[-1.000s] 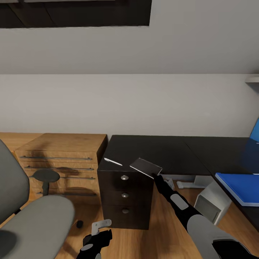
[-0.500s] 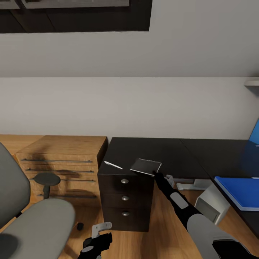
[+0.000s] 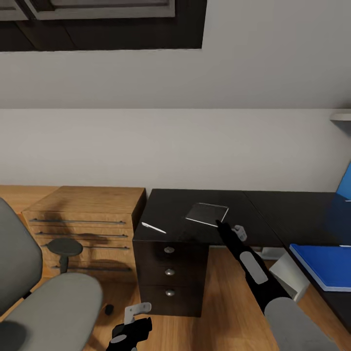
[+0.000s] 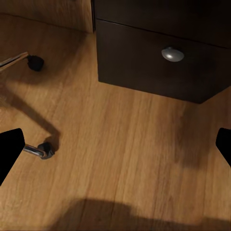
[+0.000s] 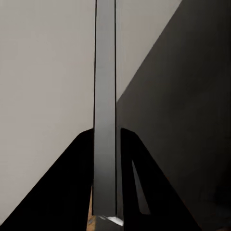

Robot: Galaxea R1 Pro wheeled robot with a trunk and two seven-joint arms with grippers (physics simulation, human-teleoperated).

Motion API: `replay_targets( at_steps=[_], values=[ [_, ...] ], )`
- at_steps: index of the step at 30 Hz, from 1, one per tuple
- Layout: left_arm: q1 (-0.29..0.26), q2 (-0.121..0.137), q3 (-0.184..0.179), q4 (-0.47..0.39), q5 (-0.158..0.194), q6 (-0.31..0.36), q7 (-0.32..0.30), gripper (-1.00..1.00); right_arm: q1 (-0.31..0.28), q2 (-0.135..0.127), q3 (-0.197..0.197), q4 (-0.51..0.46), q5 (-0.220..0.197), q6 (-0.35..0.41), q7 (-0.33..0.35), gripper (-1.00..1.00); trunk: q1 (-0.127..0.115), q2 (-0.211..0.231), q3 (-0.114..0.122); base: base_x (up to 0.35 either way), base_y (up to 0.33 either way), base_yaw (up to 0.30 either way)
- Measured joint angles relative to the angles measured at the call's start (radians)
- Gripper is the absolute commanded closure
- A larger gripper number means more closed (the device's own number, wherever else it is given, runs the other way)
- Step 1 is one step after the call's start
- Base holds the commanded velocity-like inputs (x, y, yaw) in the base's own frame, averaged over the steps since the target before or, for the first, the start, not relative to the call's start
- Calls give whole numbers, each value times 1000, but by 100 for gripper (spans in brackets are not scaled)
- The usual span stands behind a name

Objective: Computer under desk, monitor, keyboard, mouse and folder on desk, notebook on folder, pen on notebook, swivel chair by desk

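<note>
Notebook (image 3: 207, 213) sat at frame centre, above the desk (image 3: 195, 204), clamped edge-on between the right gripper's (image 3: 220, 225) closed fingers. Pen (image 3: 153, 227) lay left of it. Left gripper (image 3: 130, 321), lower frame, spread wide, held nothing.

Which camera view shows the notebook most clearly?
The head view: the notebook shows its whole dark cover, held above the desk by the right gripper. The right wrist view shows its pale edge between the jaws; the left wrist view looks at the floor.
</note>
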Motion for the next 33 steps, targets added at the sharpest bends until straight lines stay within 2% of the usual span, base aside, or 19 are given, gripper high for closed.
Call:
replay_targets(
  at_steps=[2,3,4,5,9,10,11,13,16,21,30,33],
  values=[
    [0,0,0,0,0,0,0,-100,32,-8,-1,-75,-1,4,-49,100,-8,14,6,0,0,0],
    [0,0,0,0,1,0,0,-100,130,-39,-12,-262,-11,11,-182,100,-12,21,9,0,0,0],
    [0,0,0,0,0,0,0,-100,146,-44,-11,-330,-23,11,-200,100,-15,28,13,0,0,0],
    [0,0,0,0,0,0,0,-100,155,-47,-13,-352,-31,12,-212,100,-19,35,16,0,0,0],
    [0,0,0,0,-1,-1,0,-100,187,-55,-40,-412,-125,11,-264,100,-27,49,22,0,0,0],
    [0,0,0,0,-1,-1,0,-100,191,-57,-52,-418,-162,9,-282,100,-27,49,22,0,0,0],
    [0,0,-1,-2,0,-3,1,-100,195,-58,-82,-422,-230,9,-324,100,-27,49,22,0,0,0],
    [0,0,0,-2,-1,-3,2,-100,197,-58,-104,-424,-276,9,-350,100,-27,49,22,0,0,0],
    [0,0,-1,-3,-1,-4,2,-100,198,-59,-130,-423,-314,8,-372,100,-27,49,22,0,0,0],
    [0,0,-3,-3,-1,-4,2,-100,198,-59,-141,-423,-326,3,-378,100,-27,49,22,0,0,-36],
    [0,0,-4,-3,-1,-5,2,-100,198,-59,-149,-423,-328,0,-381,100,-27,49,22,0,0,-211],
    [0,0,-4,-3,-1,-5,2,-100,198,-59,-171,-421,-328,-4,-381,100,-27,49,22,0,0,-252]
  ],
)
